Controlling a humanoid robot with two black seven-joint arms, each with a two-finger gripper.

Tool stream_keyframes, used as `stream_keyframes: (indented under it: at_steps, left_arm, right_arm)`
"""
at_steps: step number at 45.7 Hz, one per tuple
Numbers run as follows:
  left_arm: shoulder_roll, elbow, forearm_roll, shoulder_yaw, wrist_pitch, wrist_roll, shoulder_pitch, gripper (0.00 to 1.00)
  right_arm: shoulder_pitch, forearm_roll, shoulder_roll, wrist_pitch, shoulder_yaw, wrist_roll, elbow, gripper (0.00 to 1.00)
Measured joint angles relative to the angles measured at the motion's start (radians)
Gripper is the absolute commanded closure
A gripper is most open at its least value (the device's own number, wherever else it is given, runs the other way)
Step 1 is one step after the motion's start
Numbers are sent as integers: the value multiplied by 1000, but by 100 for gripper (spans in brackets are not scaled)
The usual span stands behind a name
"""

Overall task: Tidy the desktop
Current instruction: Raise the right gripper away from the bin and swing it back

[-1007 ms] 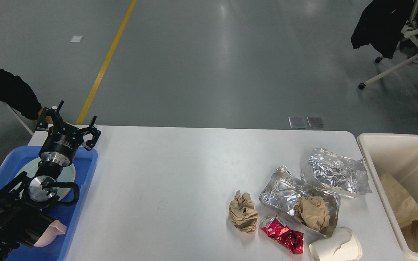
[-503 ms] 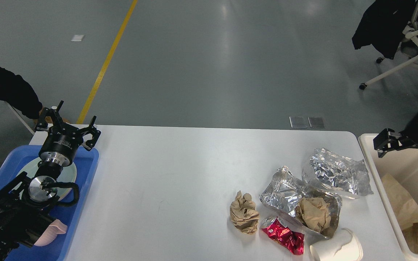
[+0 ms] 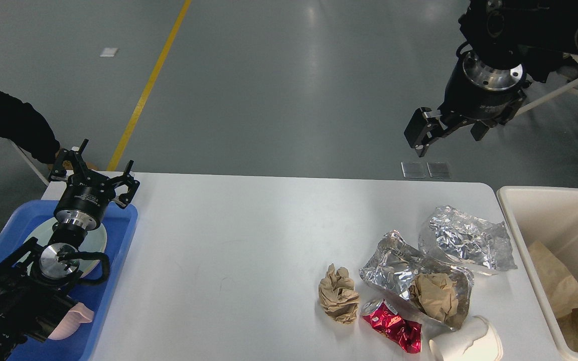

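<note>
Left gripper (image 3: 93,168): fingers splayed wide, nothing between them, hanging over the far end of the blue plastic tray (image 3: 113,281) at the left edge of the table. Right gripper (image 3: 447,128): raised well above the table's far right, past the far edge, pointing down and left; fingers look parted and nothing is held, touching nothing. White rectangular desktop (image 3: 229,250) with rounded corners fills the lower middle of the view, long axis left to right, far edge roughly level. Litter sits clustered on its right-hand near part: crumpled brown paper ball (image 3: 338,294), crushed red drink can (image 3: 392,326) just beside it, open silver foil bag (image 3: 399,265) with a brown paper wad (image 3: 434,296) in its mouth, second crumpled silver foil bag (image 3: 464,238) behind, torn white paper cup (image 3: 464,343) on its side at the near edge. Cream rectangular bin (image 3: 515,220) stands off the right end, brown paper inside.
</note>
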Motion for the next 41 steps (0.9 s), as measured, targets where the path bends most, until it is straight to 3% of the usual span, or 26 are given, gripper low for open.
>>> stream_keyframes:
  at_steps: [24, 41]
  left_arm:
    - [0, 0, 0, 0, 0, 0, 0, 4]
    - [0, 0, 0, 0, 0, 0, 0, 4]
  right_arm:
    - [25, 10, -5, 0, -16, -8, -11, 0]
    - [66, 227, -13, 0, -377, -9, -26, 0]
